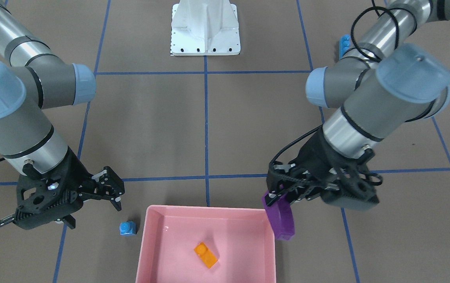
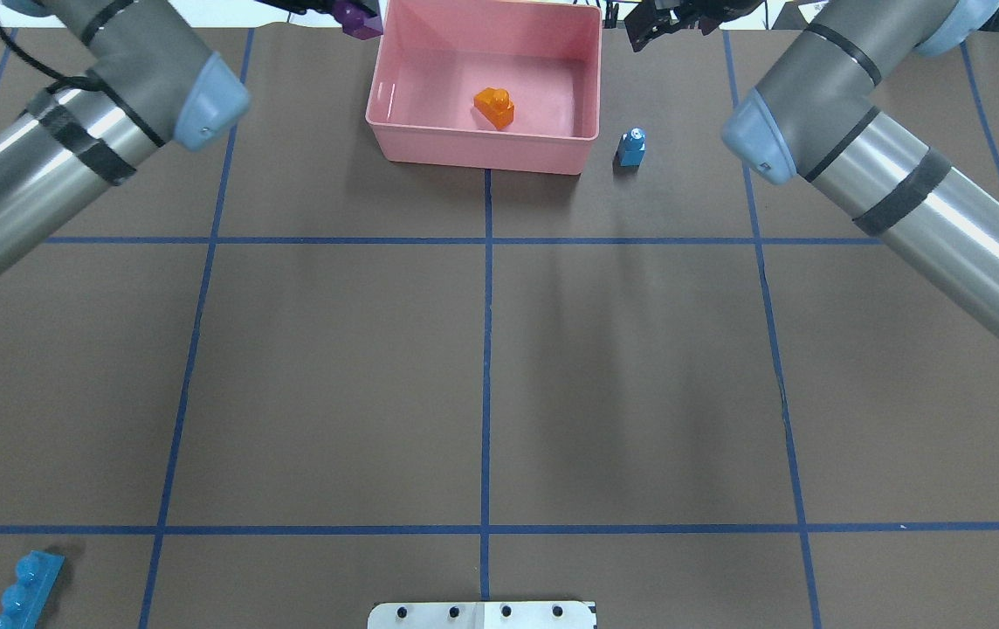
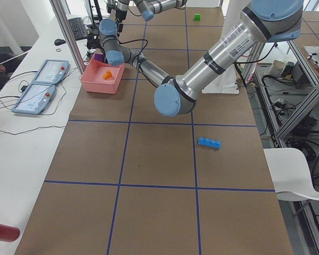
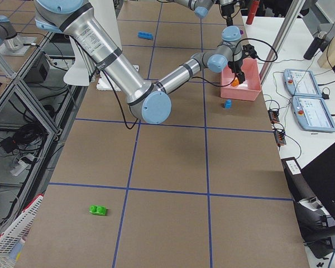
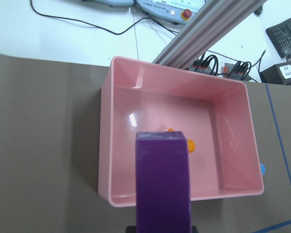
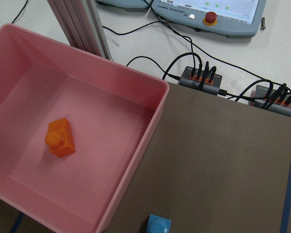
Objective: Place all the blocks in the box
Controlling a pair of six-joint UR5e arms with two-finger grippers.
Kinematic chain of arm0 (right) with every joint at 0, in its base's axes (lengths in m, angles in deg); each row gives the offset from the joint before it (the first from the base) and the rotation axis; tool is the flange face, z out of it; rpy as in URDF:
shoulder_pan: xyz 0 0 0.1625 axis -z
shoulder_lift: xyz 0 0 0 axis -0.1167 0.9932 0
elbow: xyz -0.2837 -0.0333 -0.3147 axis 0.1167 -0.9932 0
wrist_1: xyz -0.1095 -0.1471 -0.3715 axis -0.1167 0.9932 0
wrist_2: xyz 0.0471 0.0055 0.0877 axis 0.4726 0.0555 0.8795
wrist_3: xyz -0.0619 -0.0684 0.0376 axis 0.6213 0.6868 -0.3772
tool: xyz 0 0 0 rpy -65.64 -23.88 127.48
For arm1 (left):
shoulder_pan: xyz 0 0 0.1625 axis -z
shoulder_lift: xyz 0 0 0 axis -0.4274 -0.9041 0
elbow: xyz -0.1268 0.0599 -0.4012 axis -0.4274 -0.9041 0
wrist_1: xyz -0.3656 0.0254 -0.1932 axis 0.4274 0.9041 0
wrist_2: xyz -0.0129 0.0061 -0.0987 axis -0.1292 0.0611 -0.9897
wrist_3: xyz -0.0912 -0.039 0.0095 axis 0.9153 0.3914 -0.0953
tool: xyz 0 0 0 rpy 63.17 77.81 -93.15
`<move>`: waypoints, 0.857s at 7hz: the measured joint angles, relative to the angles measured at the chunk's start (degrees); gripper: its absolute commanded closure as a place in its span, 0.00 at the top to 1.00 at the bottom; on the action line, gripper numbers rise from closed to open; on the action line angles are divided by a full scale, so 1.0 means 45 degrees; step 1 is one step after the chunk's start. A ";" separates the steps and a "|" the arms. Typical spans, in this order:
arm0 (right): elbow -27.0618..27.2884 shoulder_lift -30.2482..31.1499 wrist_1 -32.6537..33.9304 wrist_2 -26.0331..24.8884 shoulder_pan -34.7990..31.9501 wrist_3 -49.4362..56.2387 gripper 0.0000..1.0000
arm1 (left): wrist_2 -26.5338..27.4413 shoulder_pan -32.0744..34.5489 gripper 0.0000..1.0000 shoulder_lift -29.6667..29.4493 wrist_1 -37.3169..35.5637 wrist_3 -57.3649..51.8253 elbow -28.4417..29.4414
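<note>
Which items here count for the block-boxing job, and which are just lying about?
Job: pink box; orange block inside it; purple block in the left gripper; small light-blue block beside the box; long light-blue bar; green block.
Lying about: white metal base; two control pendants; keyboard.

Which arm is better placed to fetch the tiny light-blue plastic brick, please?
Right: the right gripper, open, hangs beside that light-blue brick; the left gripper holds the purple plastic brick.

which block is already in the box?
The orange block, inside the pink box. The purple block is in the left gripper; the small light-blue block, light-blue bar and green block sit on the table.
</note>
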 measured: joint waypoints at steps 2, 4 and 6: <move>-0.0654 0.0316 -0.1307 0.0007 0.0008 0.0038 1.00 | 0.2391 -0.1104 0.00 -0.1371 0.0947 0.0482 0.2317; -0.1893 0.0254 -0.2892 0.0000 0.0032 0.0043 1.00 | 0.4221 -0.1714 0.00 -0.2102 0.1211 0.0561 0.4008; -0.2815 0.0231 -0.4095 -0.0027 0.0127 0.0028 1.00 | 0.5038 -0.1917 0.00 -0.2299 0.1241 0.0559 0.4685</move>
